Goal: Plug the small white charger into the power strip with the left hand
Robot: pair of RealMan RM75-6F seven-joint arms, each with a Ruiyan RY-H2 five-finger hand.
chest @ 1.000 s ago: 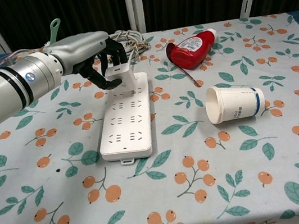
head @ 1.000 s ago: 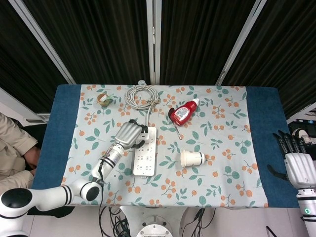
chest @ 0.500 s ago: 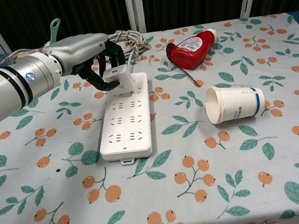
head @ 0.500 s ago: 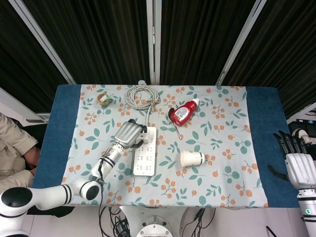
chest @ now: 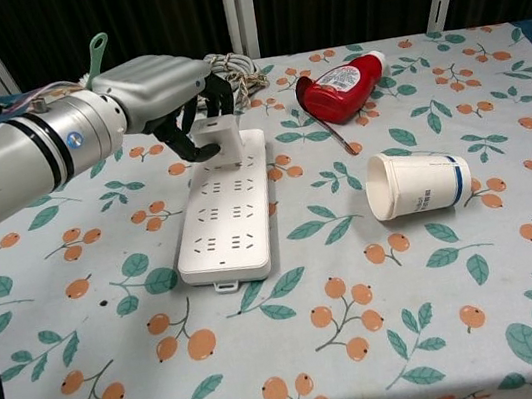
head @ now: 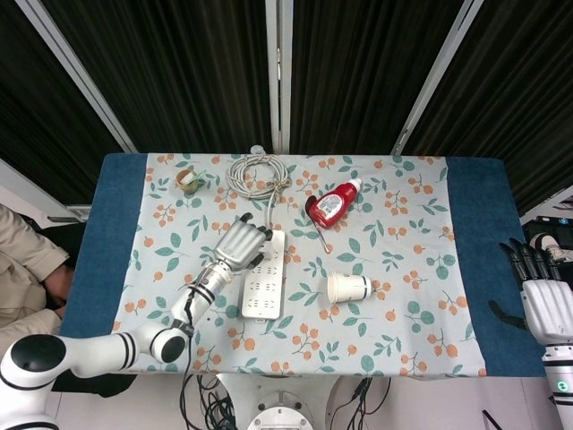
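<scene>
Power strip (chest: 224,209): white, lying flat, long axis running from the near edge toward the far edge of the tabletop (chest: 489,326).
Small white charger (chest: 216,134): standing upright on the strip's far end, directly under the left hand (chest: 172,95), fingers curled around it, gripping.
Change: the left hand has turned slightly; the charger looks about where it was.
Right hand (head: 543,296): well apart at the right edge, fingers spread, holding nothing.
</scene>
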